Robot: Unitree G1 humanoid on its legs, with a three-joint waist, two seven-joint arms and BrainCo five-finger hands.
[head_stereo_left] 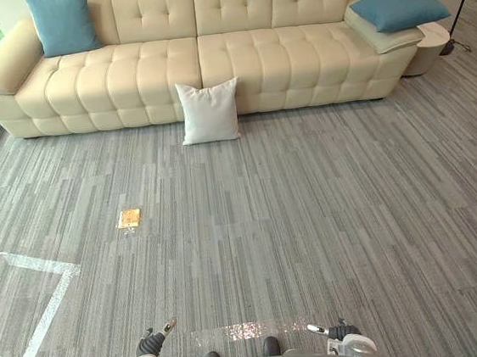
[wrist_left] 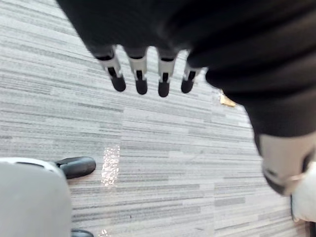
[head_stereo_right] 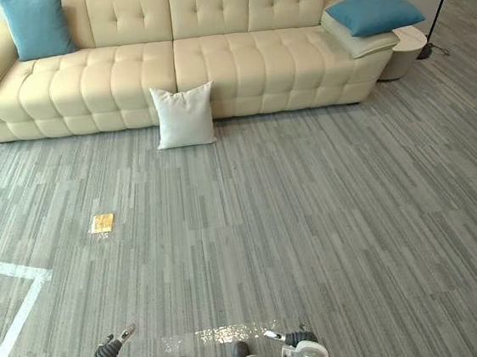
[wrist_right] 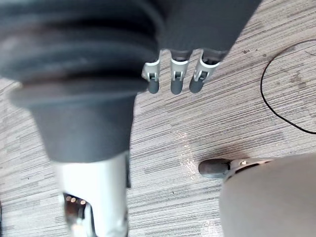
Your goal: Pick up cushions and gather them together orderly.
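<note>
1. Step in hand: the approach, by judgement. None of the 3 cushions is gathered yet.
2. The white cushion (head_stereo_left: 208,111) stands on the floor, far centre, leaning on the sofa (head_stereo_left: 126,79) front.
3. The left blue cushion (head_stereo_left: 62,22) is propped on the far left seat. The right blue cushion (head_stereo_left: 398,8) lies on the far right armrest.
4. The left hand (head_stereo_left: 156,341) and right hand (head_stereo_left: 340,331) hang near, fingers straight and spread, holding nothing.
5. The next move likely calls for walking up to the white cushion, then a low reach.
</note>
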